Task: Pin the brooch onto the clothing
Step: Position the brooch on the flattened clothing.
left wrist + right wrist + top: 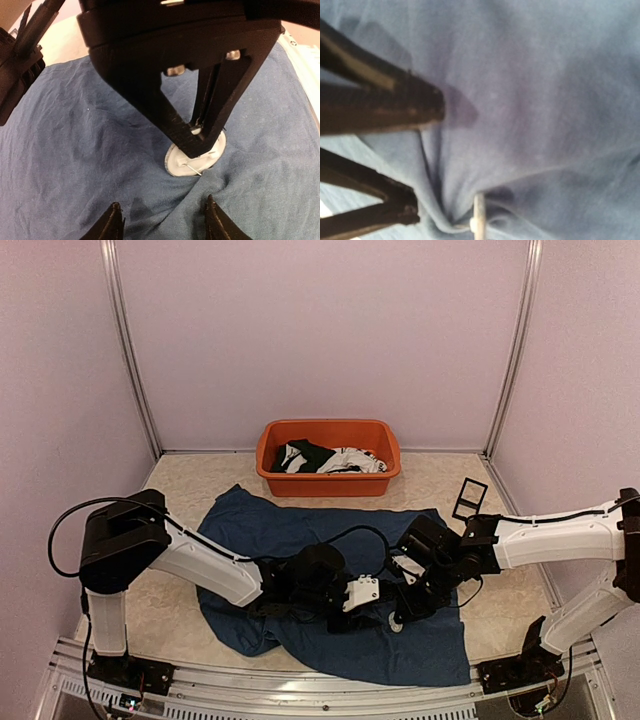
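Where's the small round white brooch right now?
The small round white brooch is held at the dark navy-blue fabric T-shirt, right of centre in the top view, in the right gripper's closed tips, just ahead of the left gripper.

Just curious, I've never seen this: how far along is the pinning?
Done: navy shirt spread out, brooch picked up. In hand: right gripper shut on the brooch, left gripper open nearby. Remaining: its bare pin shows, so fastening isn't finished.
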`<state>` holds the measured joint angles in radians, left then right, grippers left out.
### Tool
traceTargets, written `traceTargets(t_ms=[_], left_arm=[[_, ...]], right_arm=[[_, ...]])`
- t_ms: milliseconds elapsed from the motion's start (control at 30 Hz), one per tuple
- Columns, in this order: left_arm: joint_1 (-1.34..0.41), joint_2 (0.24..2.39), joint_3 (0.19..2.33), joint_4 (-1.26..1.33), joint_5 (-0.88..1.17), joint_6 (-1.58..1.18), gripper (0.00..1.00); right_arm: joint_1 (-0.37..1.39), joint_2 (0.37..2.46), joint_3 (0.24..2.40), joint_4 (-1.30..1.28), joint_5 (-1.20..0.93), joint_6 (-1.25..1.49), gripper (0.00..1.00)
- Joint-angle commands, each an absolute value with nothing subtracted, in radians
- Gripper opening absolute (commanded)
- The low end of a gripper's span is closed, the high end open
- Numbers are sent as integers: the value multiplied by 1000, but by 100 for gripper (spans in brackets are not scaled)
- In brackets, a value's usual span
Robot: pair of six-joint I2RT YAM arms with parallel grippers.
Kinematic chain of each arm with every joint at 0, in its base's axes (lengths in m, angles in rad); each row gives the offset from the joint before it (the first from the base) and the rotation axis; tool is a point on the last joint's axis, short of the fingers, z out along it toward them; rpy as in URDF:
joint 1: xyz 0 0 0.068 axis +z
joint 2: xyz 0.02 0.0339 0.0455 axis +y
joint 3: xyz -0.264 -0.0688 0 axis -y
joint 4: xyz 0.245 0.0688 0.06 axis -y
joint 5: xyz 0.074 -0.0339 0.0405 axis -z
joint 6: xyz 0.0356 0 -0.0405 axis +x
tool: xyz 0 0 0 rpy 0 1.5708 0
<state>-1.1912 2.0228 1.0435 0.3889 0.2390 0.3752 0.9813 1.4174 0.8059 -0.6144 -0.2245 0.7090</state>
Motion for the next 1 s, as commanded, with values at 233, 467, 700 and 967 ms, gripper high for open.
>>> traceTargets(t_ms=[233, 467, 700, 967], left_arm=[[-1198, 2046, 1060, 334, 252, 385, 56], [-1194, 2002, 931, 600, 187, 322, 57], [-1193, 1987, 852, 793, 135, 317, 64], [-1191, 1991, 857, 725, 162, 345, 62]], right_arm=[[994, 1408, 847, -540, -282, 708, 0], [994, 1405, 838, -528, -278, 713, 0], [994, 1395, 821, -525, -275, 721, 0], [995, 1379, 818, -529, -277, 723, 0]])
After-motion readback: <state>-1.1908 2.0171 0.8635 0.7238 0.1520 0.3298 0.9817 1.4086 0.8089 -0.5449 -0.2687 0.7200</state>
